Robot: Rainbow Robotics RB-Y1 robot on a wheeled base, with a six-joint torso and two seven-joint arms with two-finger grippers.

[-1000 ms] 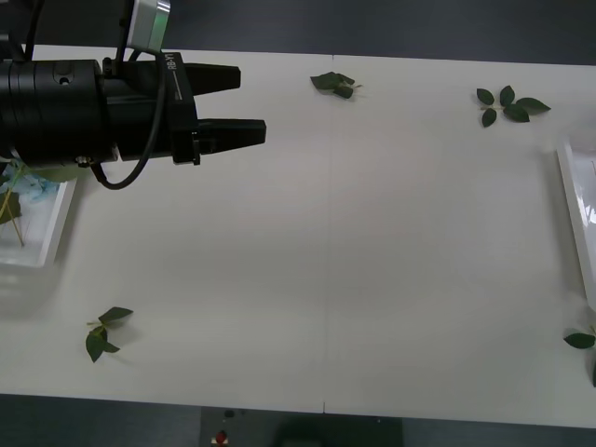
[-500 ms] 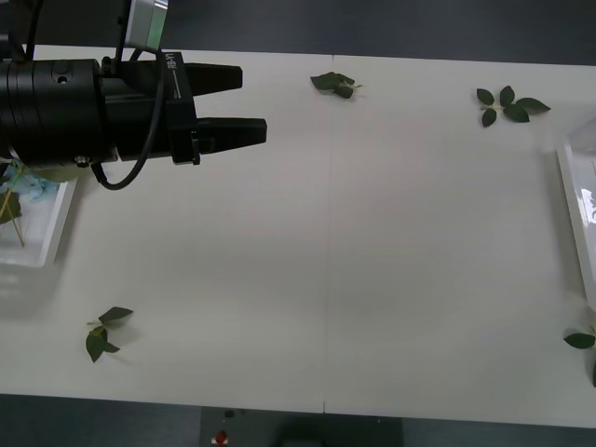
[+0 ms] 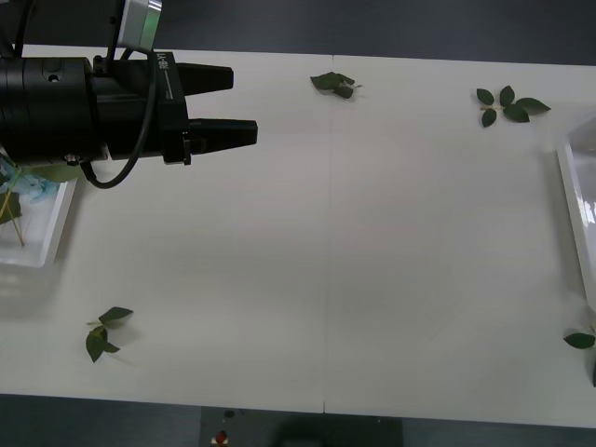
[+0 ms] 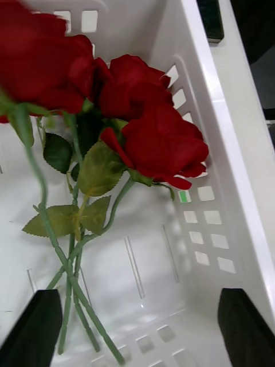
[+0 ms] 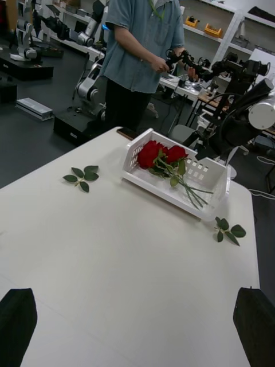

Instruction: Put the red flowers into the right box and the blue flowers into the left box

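Note:
Several red flowers lie in the right box, their blooms bunched toward one end and the green stems running along the floor. My right gripper hangs open just over them, holding nothing. From the left wrist view the same red flowers fill the right box at the table's far end. My left gripper is open and empty above the table's back left. Behind it the left box holds pale blue flowers, mostly hidden by the arm.
Loose green leaf sprigs lie at the back middle, back right, front left and front right edge. The right box's rim shows at the right edge. My right arm reaches over that box.
My left gripper has drawn back a little to the left and slightly toward the table's back, still open. Nothing else has moved.

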